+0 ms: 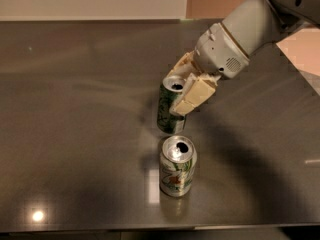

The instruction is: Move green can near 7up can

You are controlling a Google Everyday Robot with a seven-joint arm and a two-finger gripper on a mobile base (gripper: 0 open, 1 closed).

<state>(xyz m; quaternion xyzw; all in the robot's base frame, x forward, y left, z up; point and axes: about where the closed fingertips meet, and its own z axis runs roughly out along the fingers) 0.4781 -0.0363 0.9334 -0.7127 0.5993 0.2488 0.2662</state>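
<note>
Two cans sat close on the dark table. My gripper was closed around the green can, dark-sided with a silver top and an open tab hole, just on the far side of the 7up can. Opened (so probably light), thin-walled and slick, it suited a moderate squeeze high on its sides.

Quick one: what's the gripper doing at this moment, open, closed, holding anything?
Gripper: closed, holding the green can by its upper part, just behind the 7up can.
</note>
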